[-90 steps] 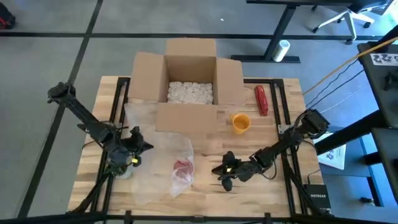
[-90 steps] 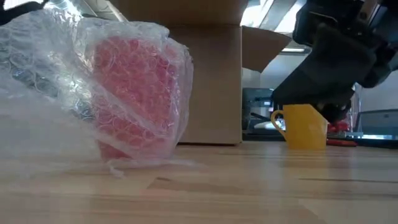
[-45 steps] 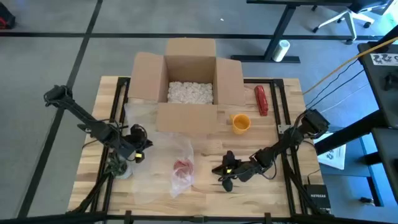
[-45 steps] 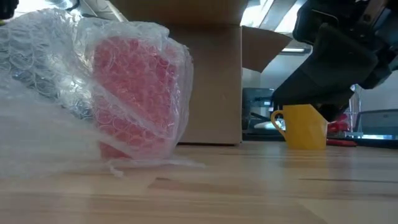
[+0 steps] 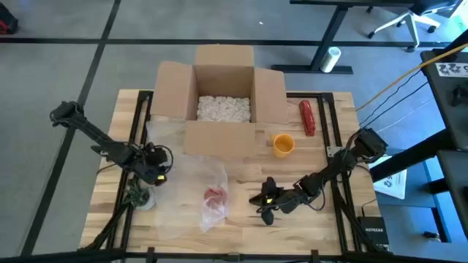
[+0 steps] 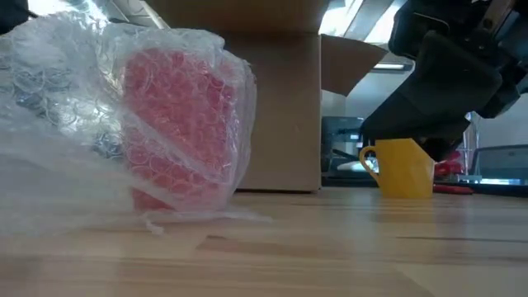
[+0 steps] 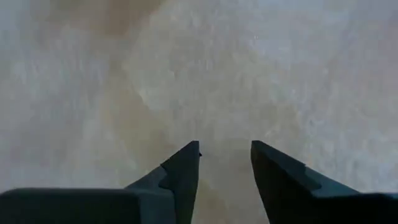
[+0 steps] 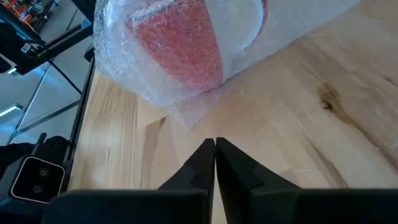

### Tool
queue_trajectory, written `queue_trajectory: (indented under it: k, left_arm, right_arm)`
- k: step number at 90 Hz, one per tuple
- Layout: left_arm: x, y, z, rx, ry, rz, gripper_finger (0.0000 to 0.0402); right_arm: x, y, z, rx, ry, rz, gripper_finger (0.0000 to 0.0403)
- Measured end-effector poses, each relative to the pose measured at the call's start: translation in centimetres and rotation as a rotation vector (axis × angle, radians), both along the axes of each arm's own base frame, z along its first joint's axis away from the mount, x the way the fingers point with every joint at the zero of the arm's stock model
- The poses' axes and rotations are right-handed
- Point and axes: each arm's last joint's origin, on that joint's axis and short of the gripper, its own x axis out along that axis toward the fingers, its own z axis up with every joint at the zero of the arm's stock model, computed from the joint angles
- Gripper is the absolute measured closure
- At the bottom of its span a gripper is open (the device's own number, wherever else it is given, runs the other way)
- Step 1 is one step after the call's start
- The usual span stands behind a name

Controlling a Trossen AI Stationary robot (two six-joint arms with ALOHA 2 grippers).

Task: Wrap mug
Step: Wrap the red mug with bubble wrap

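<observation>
Likely office or lab: desk legs [image 5: 327,29], swivel chair [image 5: 398,22].

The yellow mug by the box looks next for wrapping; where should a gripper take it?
Probably by the rim of the yellow mug, from above. It stands upright, mouth open, beside the cardboard box; in the low view its handle points sideways, leaving the rim free.
</observation>
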Motion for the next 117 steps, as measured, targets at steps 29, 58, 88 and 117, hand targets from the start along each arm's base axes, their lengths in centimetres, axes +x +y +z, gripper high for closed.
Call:
queue_trajectory:
  k: [29, 58, 88, 117]
  left_arm:
    - [1.4, -1.1, 0.3, -0.123, -0.088, -0.063, 0.0379]
    - [4.1, -2.5, 3.1, -0.087, -0.483, -0.206, 0.0401]
    - [6.3, -2.8, 5.8, -0.123, -0.781, -0.286, 0.0402]
    - [9.9, -3.7, 5.6, -0.237, -0.836, -0.356, 0.0402]
  right_arm:
    - [0.0, 0.0, 0.0, -0.004, -0.004, -0.007, 0.0403]
    - [0.1, 0.0, 0.1, 0.002, -0.013, -0.007, 0.0403]
    - [0.8, -0.7, 0.7, -0.03, -0.081, -0.026, 0.0403]
    - [2.9, -4.7, 2.2, -0.109, -0.158, -0.155, 0.0403]
